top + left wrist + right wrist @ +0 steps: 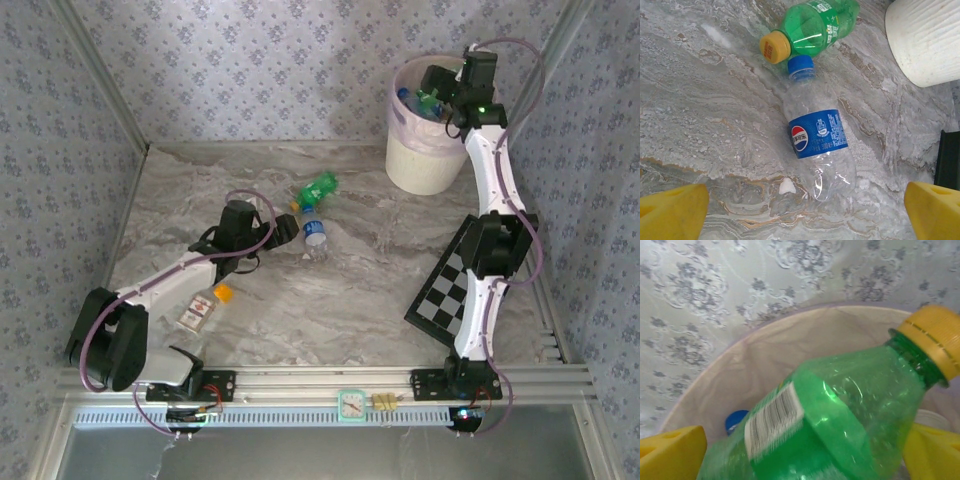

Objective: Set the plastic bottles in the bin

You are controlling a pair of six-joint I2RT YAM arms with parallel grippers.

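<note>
my left gripper (pixel 802 207) is hanging wide open; the clear bottle (pixel 817 140) is lying just above it in the frame, cap pointing up. my right gripper (pixel 805 455), also wide, is straddling a green bottle (pixel 840 410) over the bin (pixel 765 355).

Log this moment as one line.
right gripper: open over bin, green bottle between fingers | left gripper: open, above blue-label bottle on table
</note>
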